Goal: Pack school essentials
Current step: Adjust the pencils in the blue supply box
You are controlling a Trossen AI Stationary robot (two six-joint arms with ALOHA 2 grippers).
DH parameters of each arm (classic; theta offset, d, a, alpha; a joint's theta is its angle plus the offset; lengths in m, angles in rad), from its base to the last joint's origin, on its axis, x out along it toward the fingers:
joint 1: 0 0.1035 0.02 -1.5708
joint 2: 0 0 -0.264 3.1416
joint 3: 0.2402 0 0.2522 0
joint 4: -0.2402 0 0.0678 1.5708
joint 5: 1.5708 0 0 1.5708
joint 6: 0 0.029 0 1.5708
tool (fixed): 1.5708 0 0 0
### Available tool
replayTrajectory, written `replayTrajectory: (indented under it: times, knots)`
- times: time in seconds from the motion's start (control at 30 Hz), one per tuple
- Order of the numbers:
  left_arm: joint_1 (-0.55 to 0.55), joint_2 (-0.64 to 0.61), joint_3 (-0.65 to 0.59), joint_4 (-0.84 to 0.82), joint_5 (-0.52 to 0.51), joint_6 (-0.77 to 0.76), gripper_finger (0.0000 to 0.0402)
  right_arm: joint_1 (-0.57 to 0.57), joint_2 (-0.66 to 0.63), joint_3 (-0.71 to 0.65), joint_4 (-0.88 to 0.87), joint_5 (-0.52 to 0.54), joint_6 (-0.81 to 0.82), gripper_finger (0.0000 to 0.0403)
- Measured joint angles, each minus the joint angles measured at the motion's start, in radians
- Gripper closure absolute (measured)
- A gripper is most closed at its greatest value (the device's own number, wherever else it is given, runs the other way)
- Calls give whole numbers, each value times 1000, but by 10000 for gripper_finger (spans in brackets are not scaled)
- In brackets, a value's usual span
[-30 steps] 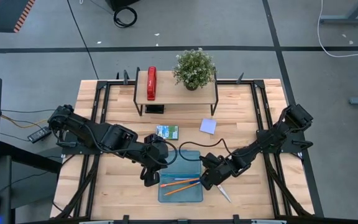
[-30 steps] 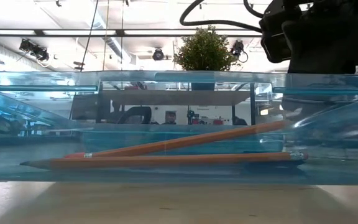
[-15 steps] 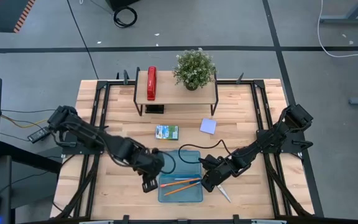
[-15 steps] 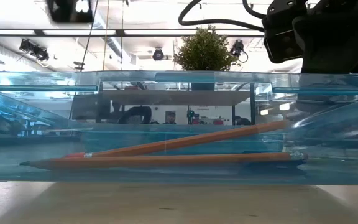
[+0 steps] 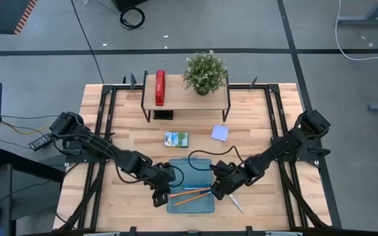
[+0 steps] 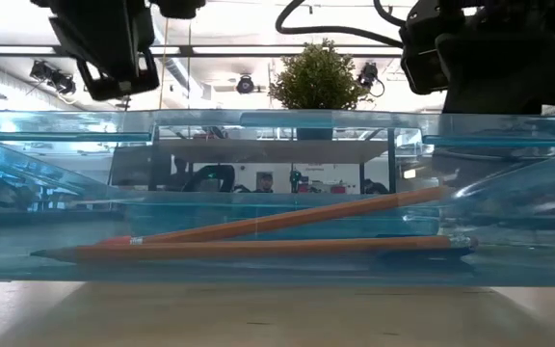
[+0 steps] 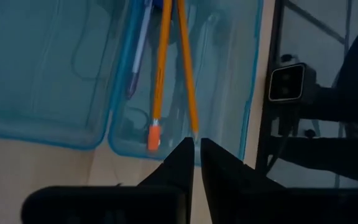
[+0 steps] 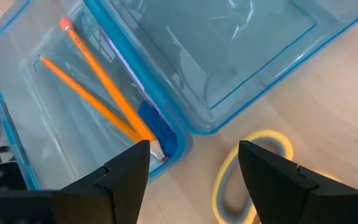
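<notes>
Two orange pencils, in open blue case

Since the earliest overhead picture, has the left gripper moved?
Yes. The left gripper has shifted away from the green-blue printed packet toward the table's front edge, beside the blue case.

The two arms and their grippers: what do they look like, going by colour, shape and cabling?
Both arms are black and built of chunky jointed segments, with black cables looping off them near the wrists. The left gripper ends in two slim, tapered dark fingers. The right gripper has two broad, blocky black fingers with angled faces. No markings or labels can be made out on either.
</notes>
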Motion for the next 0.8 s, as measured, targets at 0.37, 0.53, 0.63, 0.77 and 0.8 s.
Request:
replayTrajectory:
  times: [0.37, 0.53, 0.63, 0.77, 0.8]
  knots:
    - [0, 60, -49, 105, 0, 48, 362, -8, 0, 0, -37, 12, -66, 150]
    - [5, 146, -49, 211, 2, 32, 368, -8, 0, 0, -35, 11, -61, 150]
    - [8, 173, -49, 235, 2, 24, 373, -8, 0, 0, -32, 10, -43, 150]
    - [13, 199, -49, 200, 4, 24, 373, -8, 0, 0, -33, 9, -41, 150]
    - [15, 204, -49, 191, 5, 24, 372, -8, 0, 0, -33, 8, -42, 150]
